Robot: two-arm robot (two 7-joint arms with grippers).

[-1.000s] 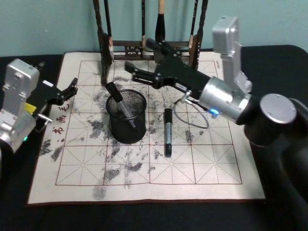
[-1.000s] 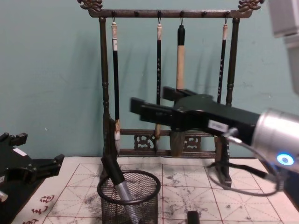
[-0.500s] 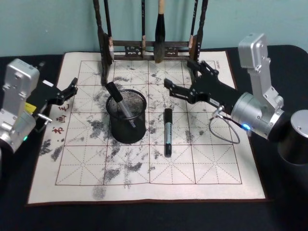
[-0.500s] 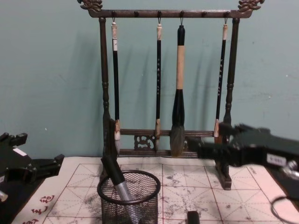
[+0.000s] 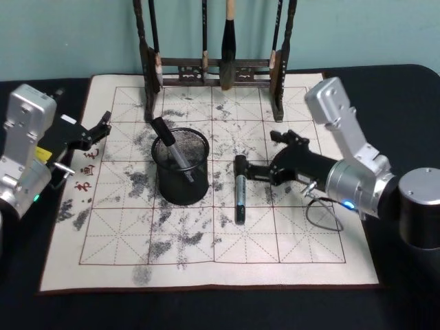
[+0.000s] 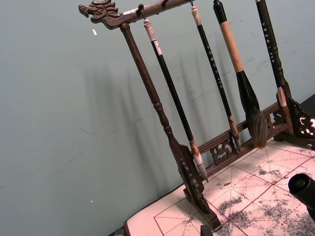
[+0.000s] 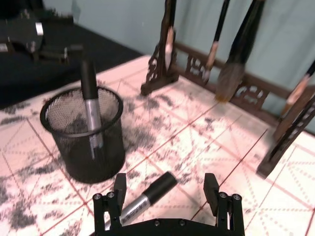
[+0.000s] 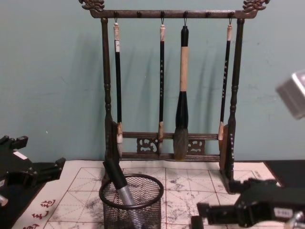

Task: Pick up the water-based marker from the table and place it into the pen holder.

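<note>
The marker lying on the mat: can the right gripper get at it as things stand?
Probably yes. The right gripper is open beside the far end of the marker; nothing lies between them, and the pen holder stands apart on its other side. The left gripper idles far left.

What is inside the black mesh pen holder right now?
One marker leans inside the pen holder, its black cap above the rim. Through the mesh its grey barrel shows; the cup's floor is hard to see. A second marker lies outside, on the mat.
</note>
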